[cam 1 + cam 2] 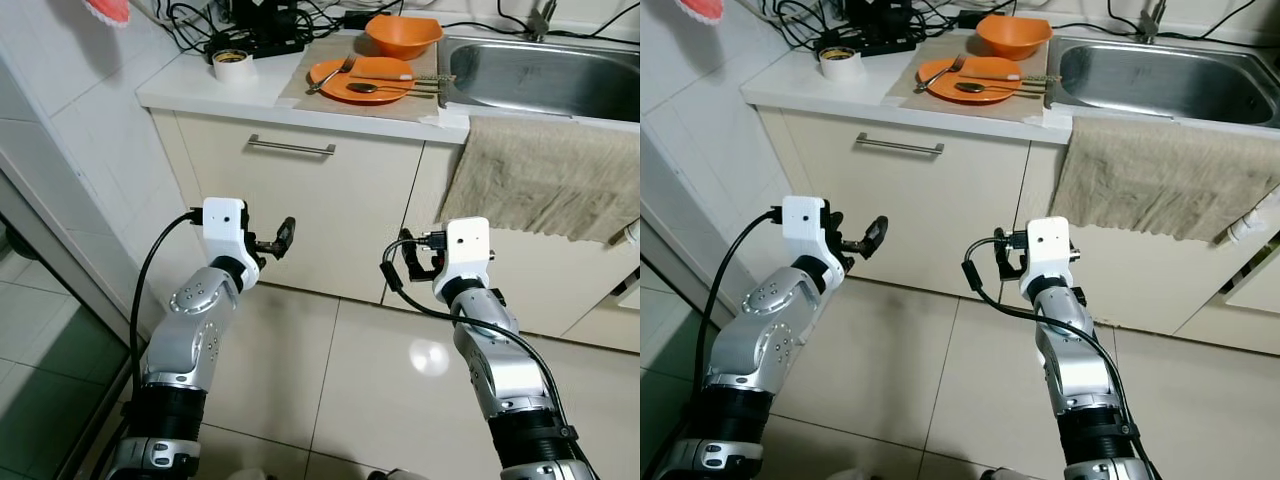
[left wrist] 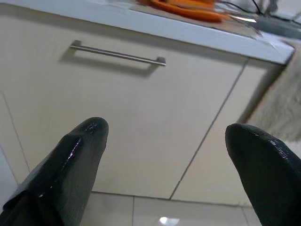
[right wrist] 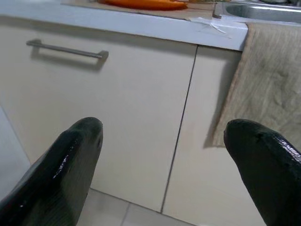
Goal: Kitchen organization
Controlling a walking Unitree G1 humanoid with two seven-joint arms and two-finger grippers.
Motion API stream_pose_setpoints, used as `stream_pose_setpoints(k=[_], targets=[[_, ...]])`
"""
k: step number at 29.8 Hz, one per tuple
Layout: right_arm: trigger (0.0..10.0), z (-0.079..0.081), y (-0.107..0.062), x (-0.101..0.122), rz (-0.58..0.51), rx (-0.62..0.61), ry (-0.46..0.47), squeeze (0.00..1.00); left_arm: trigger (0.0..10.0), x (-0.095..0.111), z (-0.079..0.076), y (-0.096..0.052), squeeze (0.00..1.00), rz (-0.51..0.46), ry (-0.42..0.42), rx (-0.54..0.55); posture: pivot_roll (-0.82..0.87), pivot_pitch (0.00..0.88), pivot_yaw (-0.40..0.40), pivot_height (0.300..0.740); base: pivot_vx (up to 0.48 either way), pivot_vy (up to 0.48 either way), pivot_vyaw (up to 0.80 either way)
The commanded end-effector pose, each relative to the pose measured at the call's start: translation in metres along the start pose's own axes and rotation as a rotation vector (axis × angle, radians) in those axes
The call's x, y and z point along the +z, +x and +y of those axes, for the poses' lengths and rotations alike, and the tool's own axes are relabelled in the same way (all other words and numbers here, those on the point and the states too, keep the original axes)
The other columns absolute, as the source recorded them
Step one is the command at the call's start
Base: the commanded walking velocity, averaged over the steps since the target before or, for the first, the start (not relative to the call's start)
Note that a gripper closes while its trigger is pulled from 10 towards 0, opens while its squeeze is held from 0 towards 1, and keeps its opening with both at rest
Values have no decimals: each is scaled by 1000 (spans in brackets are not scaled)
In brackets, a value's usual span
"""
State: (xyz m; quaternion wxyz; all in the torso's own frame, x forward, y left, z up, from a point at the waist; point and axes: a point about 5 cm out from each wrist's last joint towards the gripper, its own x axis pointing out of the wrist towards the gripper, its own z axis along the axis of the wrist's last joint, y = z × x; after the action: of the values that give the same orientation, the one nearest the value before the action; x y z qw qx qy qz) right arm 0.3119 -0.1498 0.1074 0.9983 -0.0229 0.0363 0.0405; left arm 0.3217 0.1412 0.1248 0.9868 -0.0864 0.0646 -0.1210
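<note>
An orange plate (image 1: 362, 80) lies on a mat on the white countertop (image 1: 200, 85), with a fork (image 1: 331, 75), a spoon (image 1: 375, 88) and chopsticks across it. An orange bowl (image 1: 403, 35) stands just behind the plate. Both grippers hang below the counter, in front of the cream cabinet. My left gripper (image 1: 273, 242) is open and holds nothing, under the drawer handle (image 1: 291, 147). My right gripper (image 1: 415, 260) is open too, near the seam between the two cabinet fronts. Through the left wrist view, the handle (image 2: 117, 54) sits well beyond the fingers (image 2: 80, 155).
A steel sink (image 1: 545, 75) lies right of the plate, and a beige towel (image 1: 550, 175) hangs over the counter edge below it. A roll of tape (image 1: 232, 64) and tangled black cables (image 1: 250, 25) sit at the back left. A tiled wall stands on the left, above a glossy tiled floor (image 1: 380, 390).
</note>
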Motion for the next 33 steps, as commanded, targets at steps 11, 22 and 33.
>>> stream_pose_setpoints(k=[11,22,33], targets=[[10000,1,13,12,-18,131,87,0,10000,10,-8,9,0,-23,2,-84,-4,0,-1,740,0,0,0],[10000,4,11,13,-80,118,32,0,10000,24,-19,10,0,-103,37,-136,-10,0,2,740,191,0,0],[10000,-12,10,32,-209,-1,-12,0,10000,35,-20,12,0,-162,52,-121,-15,0,4,740,461,0,0]])
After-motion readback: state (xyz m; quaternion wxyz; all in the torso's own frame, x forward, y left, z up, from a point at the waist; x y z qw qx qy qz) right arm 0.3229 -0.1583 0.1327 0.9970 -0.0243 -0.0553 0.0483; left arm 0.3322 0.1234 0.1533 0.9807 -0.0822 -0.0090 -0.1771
